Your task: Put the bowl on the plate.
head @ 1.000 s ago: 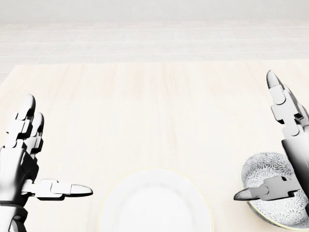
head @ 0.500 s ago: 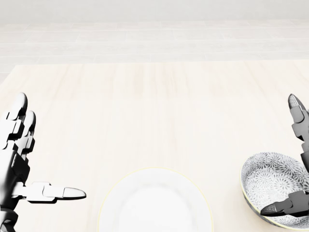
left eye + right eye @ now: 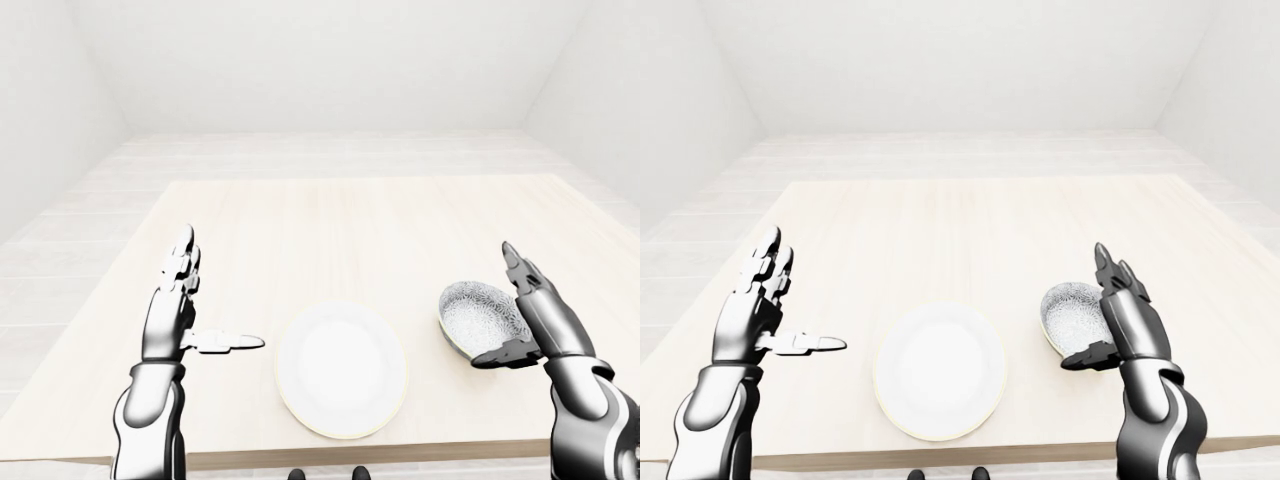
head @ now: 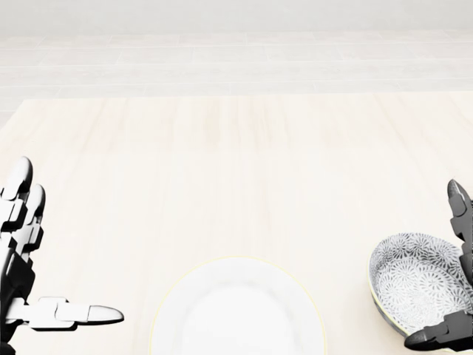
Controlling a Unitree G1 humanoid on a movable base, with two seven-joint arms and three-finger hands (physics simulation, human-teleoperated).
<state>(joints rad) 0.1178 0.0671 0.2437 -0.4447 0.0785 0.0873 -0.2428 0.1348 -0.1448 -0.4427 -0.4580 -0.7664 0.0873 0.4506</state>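
Bowl [image 3: 474, 316] sits on table [image 3: 350, 215] at 3 o'clock of plate [image 3: 342, 369], just apart from it. R hand [image 3: 537, 322] at bowl's 3 o'clock, fingers spread, not clamped. L hand [image 3: 170, 322] at plate's 9 o'clock, fingers apart.

Bowl and plate, side by side, apart.
I see the white round plate [image 3: 342, 370] lying flat; the bowl [image 3: 476, 318], grey-patterned inside, stands mouth-up at its 3 o'clock, not touching it.
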